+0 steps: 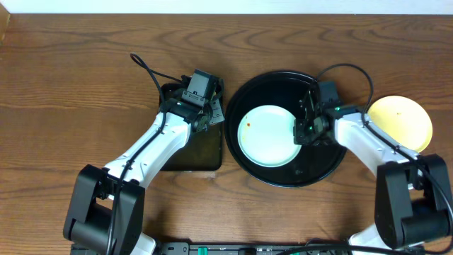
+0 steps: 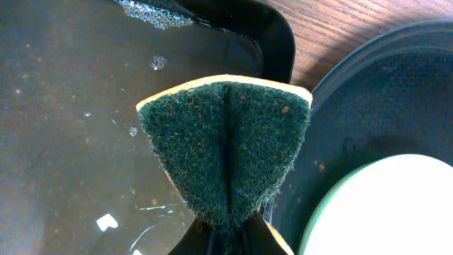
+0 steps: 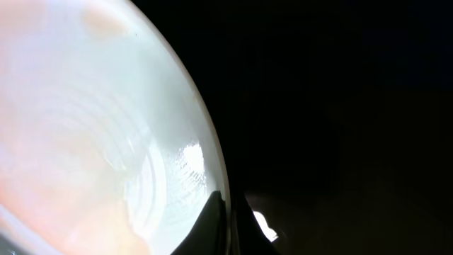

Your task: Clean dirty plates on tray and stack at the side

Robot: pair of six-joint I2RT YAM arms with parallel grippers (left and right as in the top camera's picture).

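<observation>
A pale blue-white plate (image 1: 267, 134) with a small orange speck lies in the round black tray (image 1: 283, 177). My right gripper (image 1: 301, 131) is shut on that plate's right rim; in the right wrist view the plate (image 3: 92, 120) fills the left and the fingers (image 3: 228, 223) pinch its edge. A pale yellow plate (image 1: 400, 122) lies on the table to the right of the tray. My left gripper (image 1: 205, 117) is shut on a green scouring sponge (image 2: 226, 149), held over the rectangular tray. Only two plates show.
A smaller rectangular black tray (image 1: 191, 152) with water and foam (image 2: 152, 13) sits left of the round tray. The round tray's rim (image 2: 368, 60) and the plate (image 2: 389, 205) show at the right of the left wrist view. Wooden table (image 1: 64, 92) all around.
</observation>
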